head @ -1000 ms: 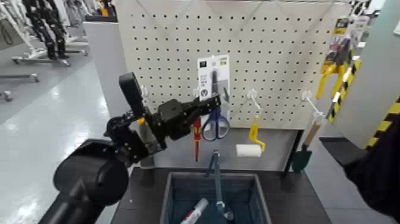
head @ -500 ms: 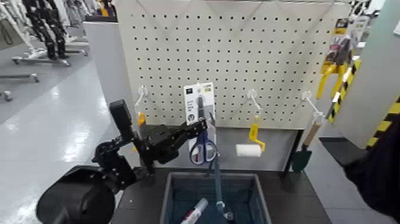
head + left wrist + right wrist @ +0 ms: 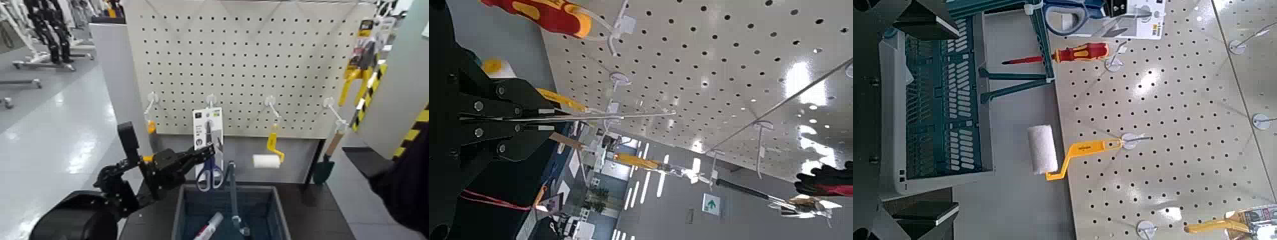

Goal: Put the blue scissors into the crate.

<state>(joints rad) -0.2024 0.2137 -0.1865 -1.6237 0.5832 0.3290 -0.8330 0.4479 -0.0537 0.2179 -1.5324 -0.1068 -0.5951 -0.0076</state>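
The blue scissors hang on their white card in front of the pegboard, just above the far-left rim of the crate. My left gripper is shut on the card's lower part, reaching in from the left. The left wrist view shows its dark fingers clamping the card edge-on. The right wrist view looks from afar on the scissors and the blue-grey crate. My right gripper is out of view; only a dark arm part shows at the right.
On the pegboard hang a red-and-yellow screwdriver, a paint roller with a yellow handle, a trowel and yellow tools. The crate's swing handle stands upright; a white marker lies inside.
My left gripper has pulled the scissors card off its hook and carried it down and to the left, from pegboard height to just above the crate's rim.
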